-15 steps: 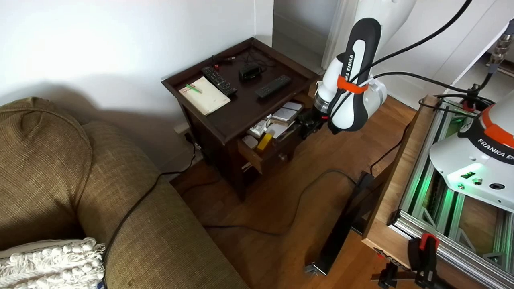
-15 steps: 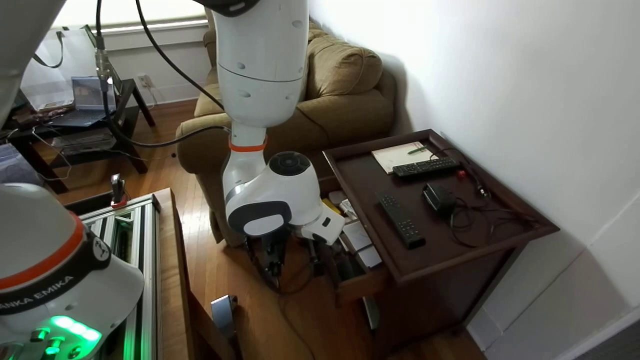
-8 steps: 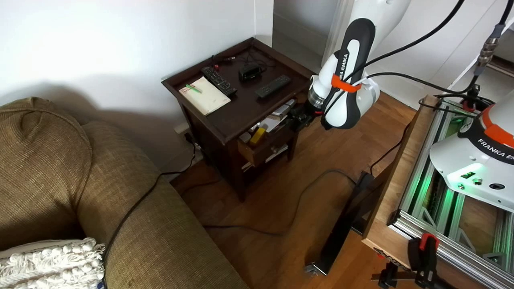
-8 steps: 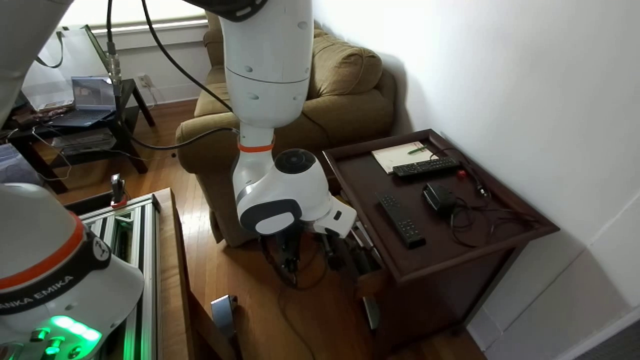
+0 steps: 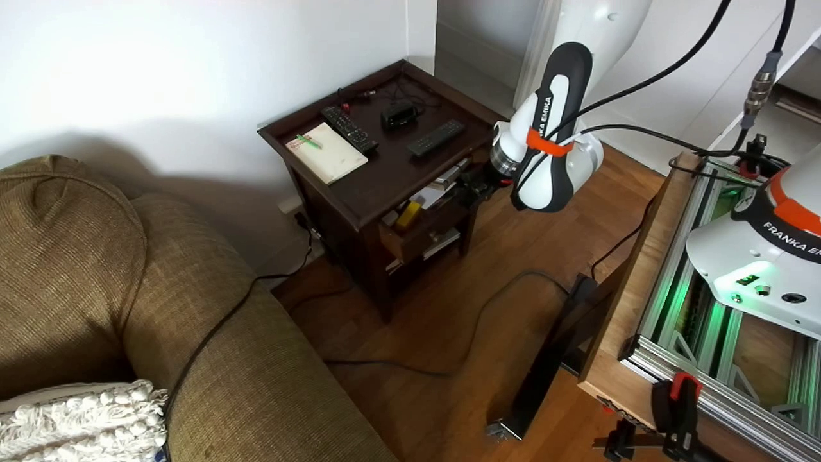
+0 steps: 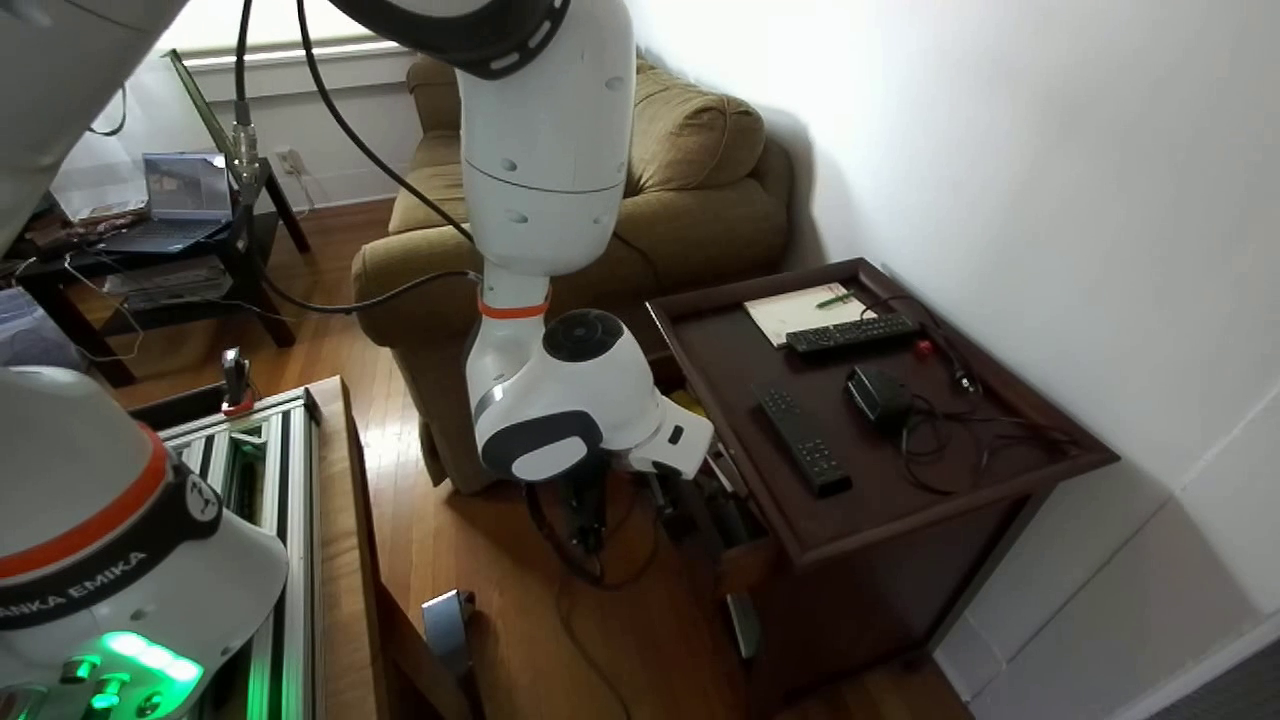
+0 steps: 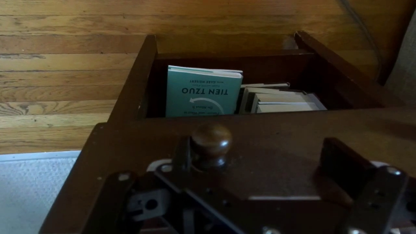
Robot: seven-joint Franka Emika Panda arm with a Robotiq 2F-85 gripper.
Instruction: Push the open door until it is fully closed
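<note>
Push stage, I judge: drawer juts partway from side table at mid-frame in an exterior view, gripper at its front, jaws spread with the knob just beside one, next move calling for steady, straight pressure until flush.

1. Drawer: smooth wood with a soft sheen; its knob, glossy wood.
2. Gripper: mostly matt, with shiny metal screws.
3. Bench: smooth wood, bare metal rails near its edges.
4. Floor: wooden boards, glossy beside the bench's edge.
5. Sofa: coarse, matt woven cloth; fringed textile, rough and tufted.
6. Remotes: matt plastic; notepad, smooth paper.
7. Arm: smooth, plastic-looking casing.
</note>
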